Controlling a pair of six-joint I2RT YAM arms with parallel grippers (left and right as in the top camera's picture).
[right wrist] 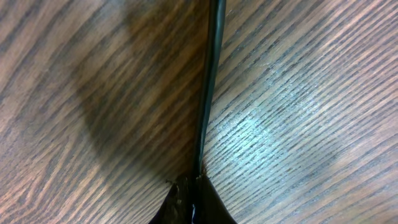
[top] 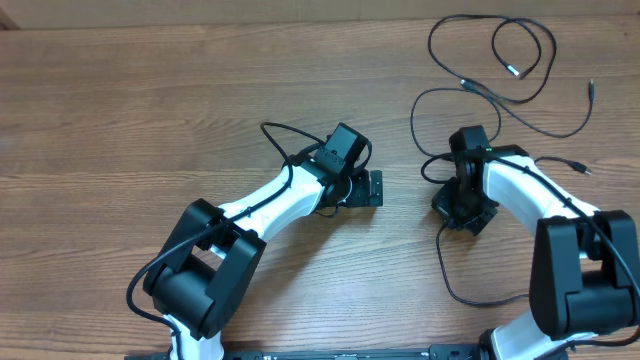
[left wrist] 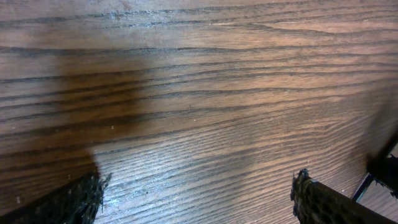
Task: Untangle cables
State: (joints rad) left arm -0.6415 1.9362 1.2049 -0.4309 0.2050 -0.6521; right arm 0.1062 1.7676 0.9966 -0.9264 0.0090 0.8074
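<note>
Several thin black bendy cables (top: 514,70) with small metal tips are spread over the brown wooden counter (top: 150,90). Most are at its far right side, where loose loops are laid across each other. One cable (right wrist: 208,81) is pinched tight between the closed right fingers (right wrist: 193,193) and is seen running straight away from them along the wood. In the overhead view more cable is trailed in a curve toward the near edge. The left fingers (left wrist: 199,186) are spread wide apart with nothing between them. Only bare wood is seen under them, well apart from the loops. The cables are likely very light and floppy, so they can probably be dragged and bent easily. Loops may be pulled tighter if a tug is too hard. The cables are thin and smooth, so a grip may be lost. A better hold is likely found near a metal tip, so that an end can be drawn out of a loop.
</note>
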